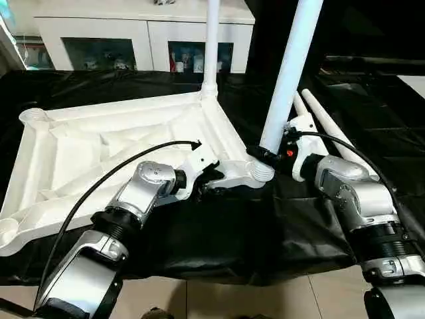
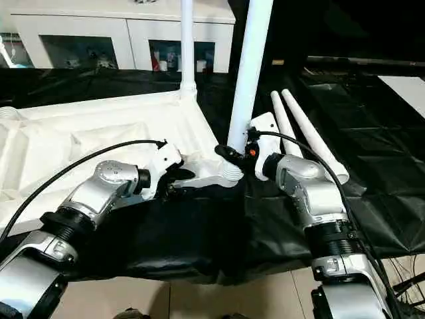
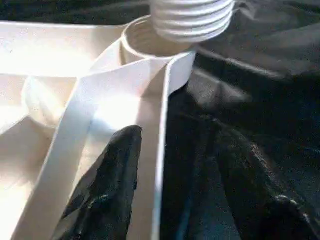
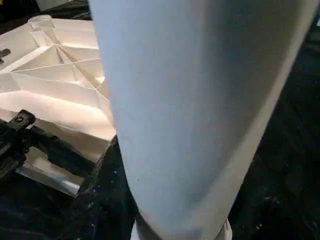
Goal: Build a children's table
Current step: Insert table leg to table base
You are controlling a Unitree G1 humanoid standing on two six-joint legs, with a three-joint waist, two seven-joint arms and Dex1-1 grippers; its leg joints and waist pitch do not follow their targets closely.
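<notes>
The children's table top (image 1: pixel 119 139) is lying upside down on the black-sheeted counter (image 1: pixel 219 232), one leg (image 1: pixel 212 40) already standing in its far corner socket. The right pincer (image 1: pixel 269 157) is gripping a second leg (image 1: pixel 292 73), holding its threaded end at the near corner socket (image 1: pixel 255 173). The left pincer (image 1: pixel 211 181) is straddling the top's edge (image 3: pixel 162 150) just beside that socket, fingers not clamped. Two spare legs (image 2: pixel 299 129) are lying nearby. Next, seating and twisting the leg likely needs the top steadied.

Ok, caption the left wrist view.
Left gripper straddles the tabletop rim while a threaded leg meets the corner socket.
</notes>
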